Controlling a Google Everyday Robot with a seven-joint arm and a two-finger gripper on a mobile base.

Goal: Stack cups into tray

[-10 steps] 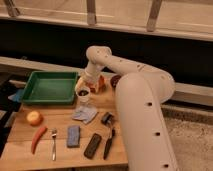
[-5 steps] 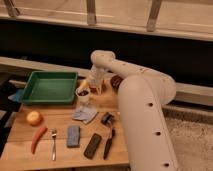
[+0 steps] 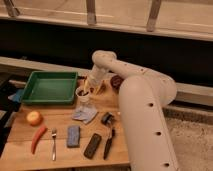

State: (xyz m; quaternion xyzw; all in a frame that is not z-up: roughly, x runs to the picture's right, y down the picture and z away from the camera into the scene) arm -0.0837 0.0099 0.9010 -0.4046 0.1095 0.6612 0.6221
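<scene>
The claw point(image 3: 86, 90) hangs near the centre of the frame, right over the mouth of the white cylindrical paper-like cup point(image 3: 81, 96), low enough to meet its rim. It is partly open, not gripping the cup; whether it is closing I cannot tell from here. The cup stands on the wooden table point(image 3: 60, 117), just beside the right rim of the large shallow green plastic tray point(image 3: 50, 75) at middle left, which has no cup inside it. I cannot pick out the small steel cup, though something dark shows inside the white one. By my reckoning, the carry across and the setting down are both left to do
</scene>
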